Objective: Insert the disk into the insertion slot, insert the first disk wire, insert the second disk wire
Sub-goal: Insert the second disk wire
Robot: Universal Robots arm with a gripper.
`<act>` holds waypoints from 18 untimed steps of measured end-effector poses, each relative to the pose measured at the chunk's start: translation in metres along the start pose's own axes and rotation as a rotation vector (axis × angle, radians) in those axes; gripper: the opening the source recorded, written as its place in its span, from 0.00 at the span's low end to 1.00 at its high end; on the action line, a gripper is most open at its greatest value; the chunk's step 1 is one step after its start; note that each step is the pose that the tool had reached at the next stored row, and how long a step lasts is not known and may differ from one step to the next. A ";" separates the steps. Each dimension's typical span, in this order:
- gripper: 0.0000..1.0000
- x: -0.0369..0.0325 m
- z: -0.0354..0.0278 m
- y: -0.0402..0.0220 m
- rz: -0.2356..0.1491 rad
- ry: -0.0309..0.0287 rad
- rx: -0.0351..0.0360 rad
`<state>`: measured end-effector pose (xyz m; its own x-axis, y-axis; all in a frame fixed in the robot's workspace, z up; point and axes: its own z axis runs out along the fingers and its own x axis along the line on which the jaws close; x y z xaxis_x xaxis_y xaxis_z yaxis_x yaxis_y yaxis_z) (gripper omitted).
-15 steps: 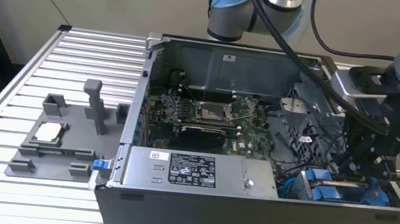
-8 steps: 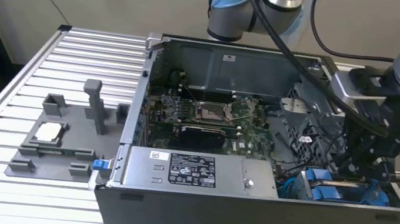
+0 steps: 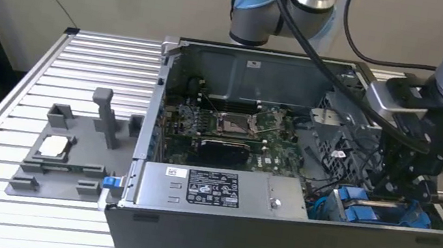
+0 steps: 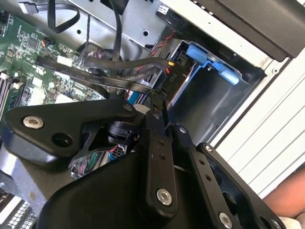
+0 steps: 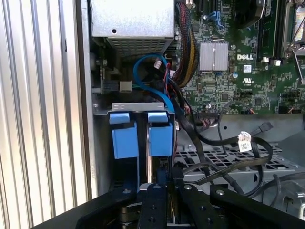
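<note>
Exterior view: your hand (image 3: 406, 188) is lowered into the open computer case (image 3: 275, 237), at the corner toward the exterior view's right, directly over the insertion slot (image 3: 384, 214). The disk (image 3: 356, 204), recognisable by its blue carrier tabs, sits in that slot on edge; in the first wrist view the two blue tabs (image 5: 141, 134) stand side by side inside the grey sheet-metal cage, just beyond the hand's linkage. The grey labelled power-supply box (image 3: 220, 193) lies beside the slot, toward the exterior view's left. The case stands on a slatted bench (image 3: 88, 78), where a grey fixture (image 3: 66, 160) lies well apart from the work.

Second wrist view: the hand's fingers (image 4: 157, 112) appear drawn together near a dark cable (image 4: 124, 64) whose connector end (image 4: 171, 76) hangs close to the blue carrier. They grip the cable.

Judged stage: disk seated, wire insertion in hand. To do it well, keep the connector square to the disk's port, press along the port's axis only, and hold the loose neighbouring cables clear of the mating faces. Beware snagging the bundled wires beside the cage.
</note>
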<state>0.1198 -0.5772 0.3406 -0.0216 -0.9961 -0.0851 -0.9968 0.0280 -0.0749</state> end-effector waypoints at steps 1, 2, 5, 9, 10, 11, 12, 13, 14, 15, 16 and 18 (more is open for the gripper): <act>0.16 0.0002 0.0002 -0.0001 0.000 -0.0002 0.0000; 0.16 0.0003 0.0004 -0.0002 0.000 -0.0005 0.0000; 0.16 0.0003 0.0002 -0.0003 0.000 -0.0009 0.0000; 0.16 0.0005 0.0012 -0.0003 0.000 -0.0013 0.0000; 0.16 0.0006 0.0020 -0.0003 0.000 -0.0015 0.0000; 0.16 0.0008 0.0027 -0.0003 0.000 -0.0013 -0.0001; 0.16 0.0011 0.0033 -0.0004 0.000 -0.0011 -0.0001; 0.16 0.0013 0.0038 -0.0004 0.000 -0.0012 -0.0001; 0.16 0.0015 0.0041 -0.0005 0.000 -0.0013 -0.0002; 0.16 0.0016 0.0042 -0.0005 0.000 -0.0015 -0.0001; 0.18 0.0016 0.0042 -0.0006 0.000 -0.0021 -0.0001; 0.23 0.0016 0.0040 -0.0006 0.000 -0.0029 -0.0002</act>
<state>0.1206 -0.5785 0.3365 -0.0216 -0.9959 -0.0880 -0.9968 0.0282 -0.0747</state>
